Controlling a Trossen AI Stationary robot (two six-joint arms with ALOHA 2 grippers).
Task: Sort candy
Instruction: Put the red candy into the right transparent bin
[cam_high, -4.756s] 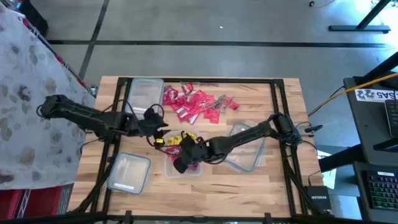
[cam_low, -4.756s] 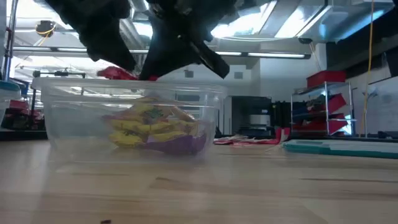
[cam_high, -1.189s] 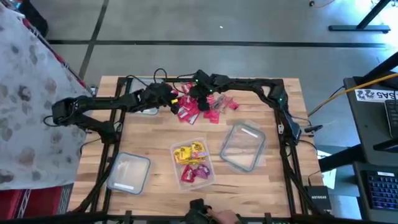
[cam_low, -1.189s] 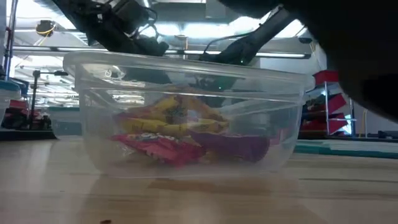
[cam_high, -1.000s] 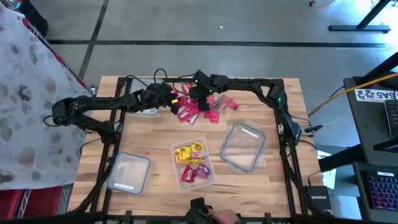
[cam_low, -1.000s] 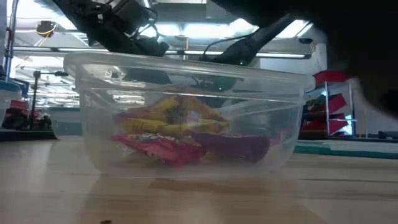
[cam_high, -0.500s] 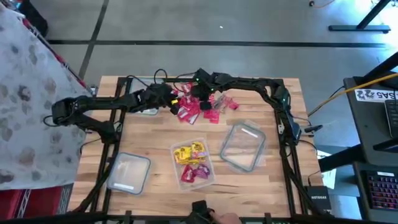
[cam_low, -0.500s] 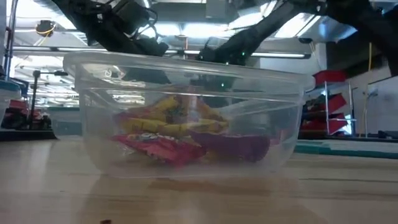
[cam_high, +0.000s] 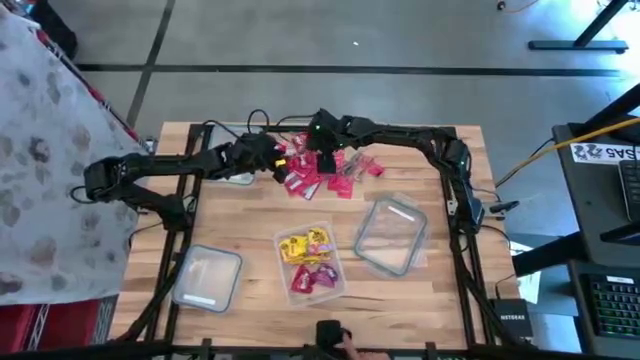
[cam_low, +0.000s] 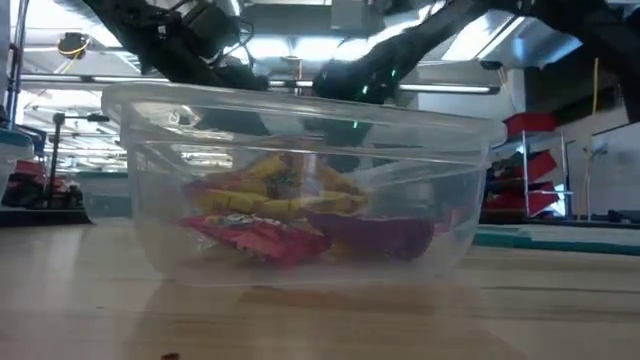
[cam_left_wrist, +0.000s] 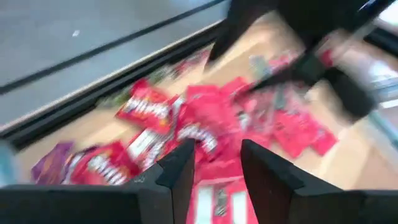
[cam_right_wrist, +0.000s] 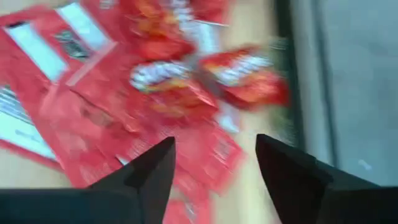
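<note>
2 grippers hang over the red candy pile (cam_high: 322, 172) at the table's (cam_high: 450, 300) far edge: left gripper (cam_left_wrist: 211, 163) and right gripper (cam_right_wrist: 214, 163), fingers apart, empty. Sorted candy lies in a clear tub (cam_high: 310, 262).

Both grippers are crowding over the candy pile (cam_high: 322, 168) at the table's far edge, blocking each other. 3 clear tubs are occupying the near half, bare wood (cam_high: 250, 215) lying between.

Two dark jointed arms trailing black cables, with wedge-shaped black fingers (cam_right_wrist: 146, 171)
</note>
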